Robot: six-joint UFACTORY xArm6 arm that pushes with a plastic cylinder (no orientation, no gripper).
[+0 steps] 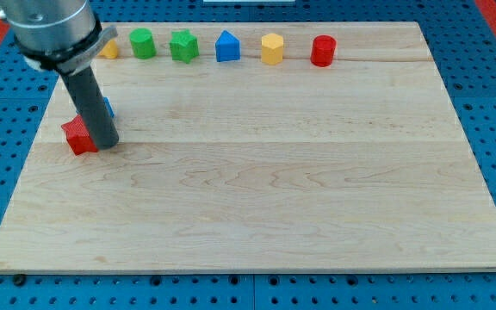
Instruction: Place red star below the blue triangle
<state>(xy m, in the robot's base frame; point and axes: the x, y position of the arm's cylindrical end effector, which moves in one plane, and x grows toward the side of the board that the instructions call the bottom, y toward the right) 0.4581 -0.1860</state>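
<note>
Red star (pixel 77 135) near the board's (pixel 274 189) left edge, touching my tip (pixel 107 144) on its right. Blue triangle (pixel 107 108) just above, mostly hidden behind the rod. No jaws on this rod. Along the top: yellow block (pixel 109 49), green cylinder (pixel 142 43), green star (pixel 183 46), blue house-shaped block (pixel 227 46), yellow block (pixel 271 48), red cylinder (pixel 323 51).
</note>
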